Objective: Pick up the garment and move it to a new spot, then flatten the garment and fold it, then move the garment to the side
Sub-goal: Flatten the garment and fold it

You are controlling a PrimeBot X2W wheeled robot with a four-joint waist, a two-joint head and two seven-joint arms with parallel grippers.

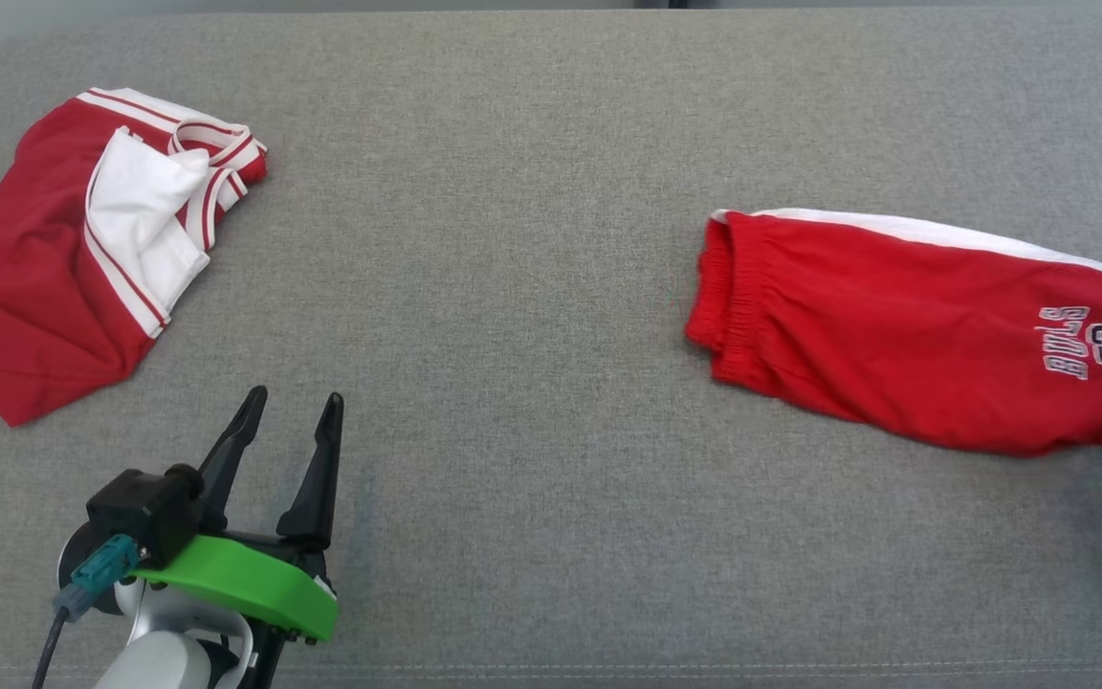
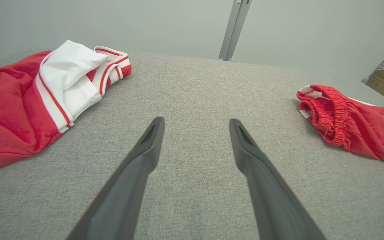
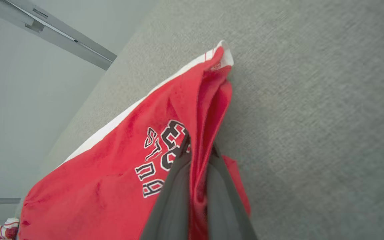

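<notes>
The garment (image 1: pixel 895 325), on the right of the grey surface (image 1: pixel 532 287), seems soft, light and likely to sag; the right gripper (image 3: pixel 199 145) pinches a fold beside its lettering (image 3: pixel 160 156), and the left gripper (image 1: pixel 297 397) is spread.

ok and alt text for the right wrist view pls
The right tool is shut on a raised fold of the red garment, right beside its black, white-outlined lettering and number. The garment has a white stripe along one edge and lies on a grey fabric surface, with a pale wall behind.
</notes>
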